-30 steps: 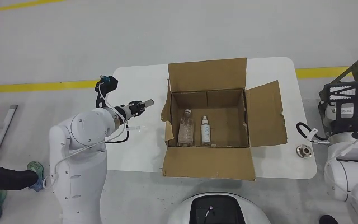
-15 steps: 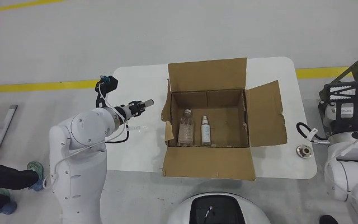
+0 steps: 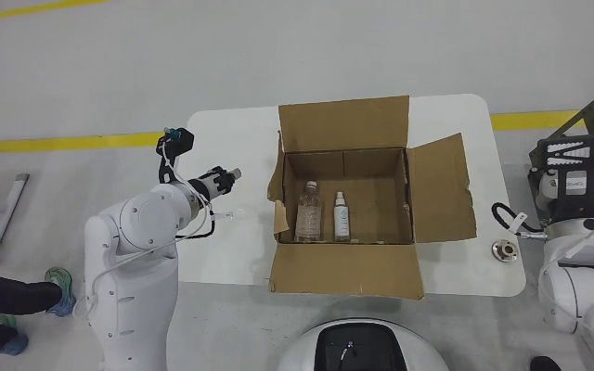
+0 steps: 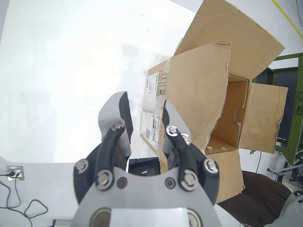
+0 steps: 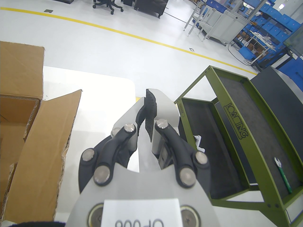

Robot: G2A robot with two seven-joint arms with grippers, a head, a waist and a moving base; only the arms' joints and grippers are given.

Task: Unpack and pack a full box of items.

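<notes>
Cardboard fills the middle of the top view: one box [image 3: 343, 269] stands on the white bench [image 3: 232, 139] with all four flaps folded outward. Two items lie on its floor, side by side in the left half: one clear bottle [image 3: 309, 211] and one smaller spray bottle [image 3: 342, 215], just apart from each other. The left arm [image 3: 139, 223] hangs over the bench's left end, and the left jaws point toward the box, well apart from its wall.

From the left wrist, the left jaws stand spread with nothing between them. Ahead of them is the box [image 4: 201, 90], its near flap torn along the edge, and two white labels [image 4: 153, 83] are stuck on the side wall. The bench [image 4: 59, 48] stretches away beside it.

From the right wrist, the right jaws are pressed together at their tips and pinch nothing. They hover past the bench's [image 5: 94, 83] right end, with one open flap of the box [image 5: 42, 142] to one side. On the other side stands one green cart [image 5: 236, 119], and a single green-handled tool [image 5: 282, 173] lies in its tray.
</notes>
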